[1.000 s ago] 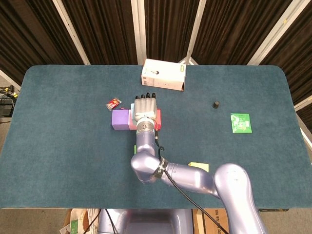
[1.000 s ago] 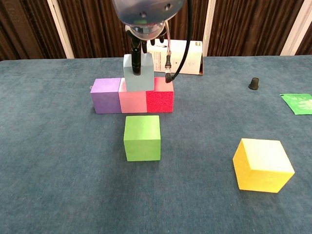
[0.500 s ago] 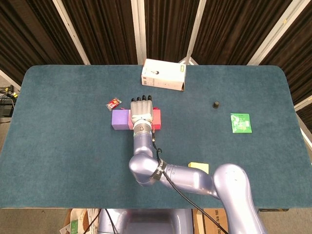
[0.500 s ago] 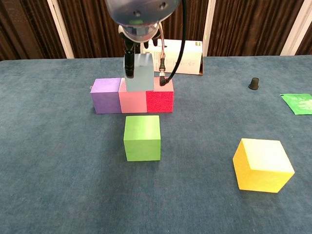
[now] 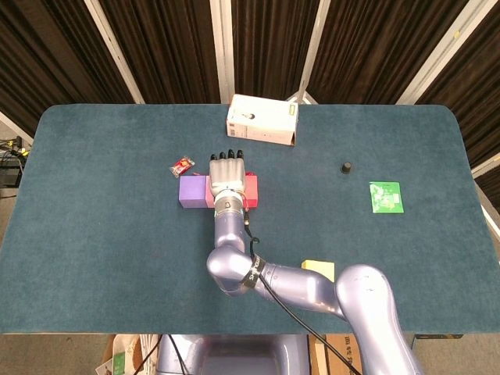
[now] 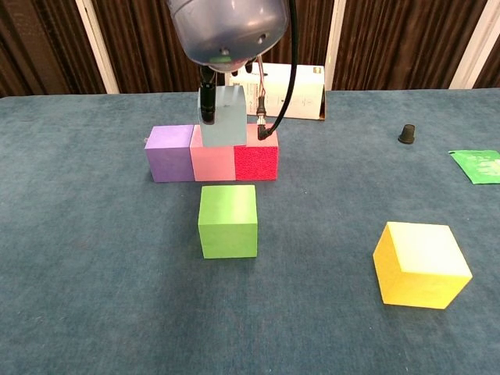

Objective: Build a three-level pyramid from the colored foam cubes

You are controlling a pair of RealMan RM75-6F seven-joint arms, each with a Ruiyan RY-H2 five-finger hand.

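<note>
While the right hand [image 5: 226, 173] pinches the pale blue cube [image 6: 223, 116] atop the pink cube [image 6: 213, 162], purple cube [image 6: 169, 151] and red cube [image 6: 256, 161] flank it at nine and three o'clock; green cube [image 6: 227, 219] sits at six, yellow cube [image 6: 420, 263] well apart.

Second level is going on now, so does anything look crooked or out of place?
Yes, the light blue cube is off-centre to the right on the pink cube, partly over the red cube. The purple cube, pink cube and red cube sit flush in a row; the right hand holds the light blue cube over them.
</note>
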